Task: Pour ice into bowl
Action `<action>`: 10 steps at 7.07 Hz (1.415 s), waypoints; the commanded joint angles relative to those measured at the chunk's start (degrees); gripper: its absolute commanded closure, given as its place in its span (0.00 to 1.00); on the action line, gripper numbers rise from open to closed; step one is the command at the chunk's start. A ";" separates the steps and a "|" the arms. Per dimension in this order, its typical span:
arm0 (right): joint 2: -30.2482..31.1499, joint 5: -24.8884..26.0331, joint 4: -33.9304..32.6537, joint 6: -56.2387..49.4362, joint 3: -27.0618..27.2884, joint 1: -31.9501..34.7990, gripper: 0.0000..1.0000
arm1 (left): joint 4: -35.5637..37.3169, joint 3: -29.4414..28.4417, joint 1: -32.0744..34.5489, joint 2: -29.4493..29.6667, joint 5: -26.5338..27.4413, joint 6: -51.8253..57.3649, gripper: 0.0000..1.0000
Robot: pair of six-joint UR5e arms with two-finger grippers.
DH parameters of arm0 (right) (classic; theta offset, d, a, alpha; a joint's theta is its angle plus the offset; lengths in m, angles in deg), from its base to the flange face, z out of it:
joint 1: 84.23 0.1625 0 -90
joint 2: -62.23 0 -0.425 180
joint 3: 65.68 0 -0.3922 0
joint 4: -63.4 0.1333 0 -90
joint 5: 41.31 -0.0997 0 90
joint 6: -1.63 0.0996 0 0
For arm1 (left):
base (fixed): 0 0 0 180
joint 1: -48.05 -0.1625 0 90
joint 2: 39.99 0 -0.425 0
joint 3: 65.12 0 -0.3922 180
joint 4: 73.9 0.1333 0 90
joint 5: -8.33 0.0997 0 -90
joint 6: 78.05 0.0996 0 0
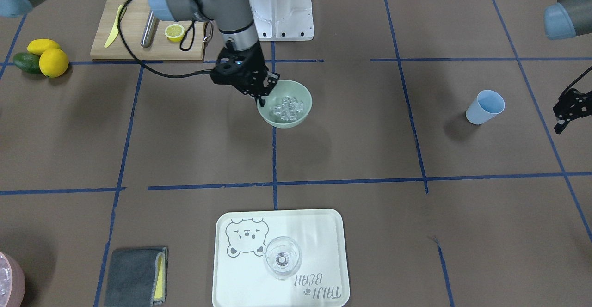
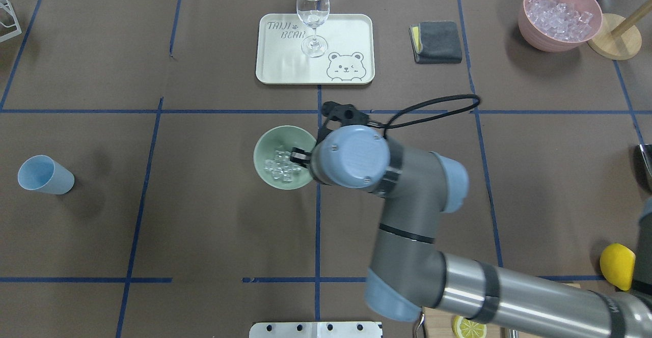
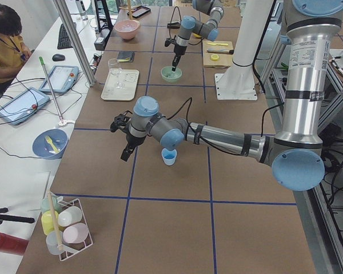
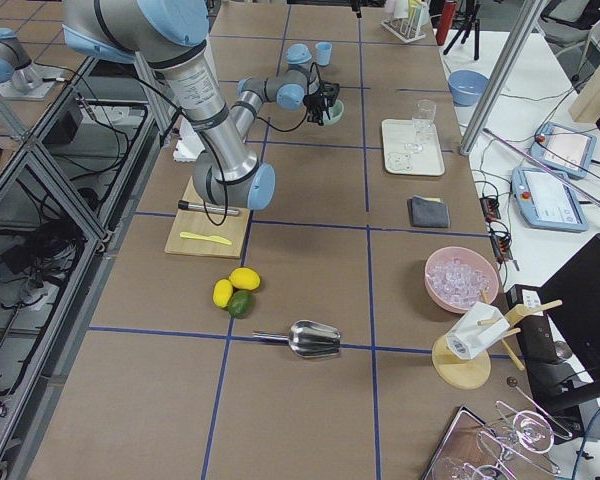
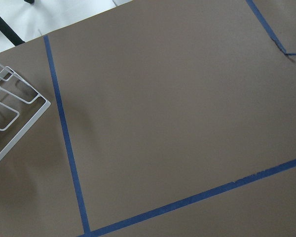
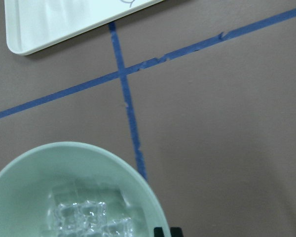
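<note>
Ice (image 1: 287, 107) (small clear cubes) lies heaped in the sage bowl (image 1: 286, 123), just beside the right gripper (image 1: 262, 101), whose 2 fingers pinch the bowl's rim. The left gripper (image 1: 562, 121) hangs well apart, with the blue cup (image 1: 484, 107) near it; spread or pressed together, I cannot tell.

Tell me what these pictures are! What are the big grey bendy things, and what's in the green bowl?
Those are two robot arms, each ending in a pincher called a gripper. Six cameras snapped together: one facing the robot, one above and behind it, one at each table end, one on each wrist. The right gripper is at the rim of the green bowl, which holds clear ice cubes. The left gripper hangs away from the blue cup. A wine glass stands on the bear tray. Only the right pincher is squeezing.
</note>
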 commanded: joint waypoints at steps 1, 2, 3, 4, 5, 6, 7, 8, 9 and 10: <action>16.70 -3.93 1.27 -8.60 10.97 4.85 1.00 | -0.06 -0.06 -0.06 -0.22 -0.81 -0.02 0.00; 23.81 -4.99 7.63 -13.34 10.91 8.01 1.00 | -0.06 -0.15 -0.14 -0.22 -0.81 -0.02 0.00; 31.63 -11.78 16.39 -18.61 9.70 14.57 1.00 | -0.06 -0.15 -0.14 -0.22 -0.82 -0.02 0.00; 37.19 -22.03 23.44 -25.71 6.38 22.38 1.00 | -0.06 -0.23 -0.14 -0.22 -0.82 -0.02 0.00; 39.86 -26.49 29.08 -31.52 1.65 27.07 1.00 | -0.06 -0.23 -0.14 -0.22 -0.82 -0.02 0.00; 39.88 -26.27 30.71 -32.36 -1.71 27.38 1.00 | -0.06 -0.15 -0.14 -0.22 -0.82 -0.02 0.00; 40.06 -26.70 30.63 -34.29 -2.00 28.42 1.00 | -0.06 -0.23 -0.14 -0.22 -0.82 -0.10 0.00; 40.06 -26.71 30.63 -34.39 -2.79 28.26 1.00 | -0.06 -0.23 -0.14 -0.22 -0.82 -0.02 0.00; 40.23 -27.14 30.63 -34.22 -4.36 28.26 1.00 | -0.06 -0.23 -0.14 -0.22 -0.82 -0.02 0.00; 39.63 -28.10 30.72 -34.13 -5.60 28.26 1.00 | -0.06 -0.23 -0.14 -0.31 -0.82 -0.02 0.00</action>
